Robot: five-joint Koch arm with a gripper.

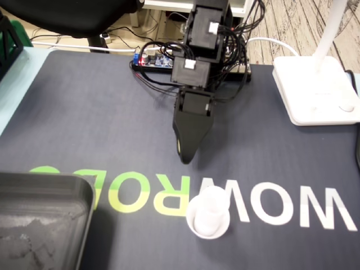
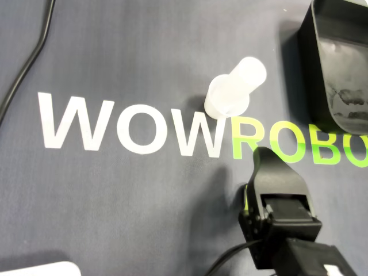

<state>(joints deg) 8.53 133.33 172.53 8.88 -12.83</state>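
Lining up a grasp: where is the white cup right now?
In the fixed view the white cup stands low centre on the printed mat, just below-right of the gripper and right of the black tray.

dark grey mat (image 1: 84, 112) over most of the table (image 1: 8, 95), pale blue table edge bare at left in fixed view. big lettering (image 1: 315, 209) across mat, white then green; upside down in fixed view, right way up in overhead view. grey-brown wood-plank floor (image 1: 292, 22) beyond far edge. black office chair (image 1: 67, 12) top left, w/ white cable (image 1: 67, 45) on floor by it. white lamp base (image 1: 312, 90) at right, stem (image 1: 333, 25) running up out of frame. thin black cable (image 2: 26, 69) curving over mat, top left in overhead view. light even, shadows soft.
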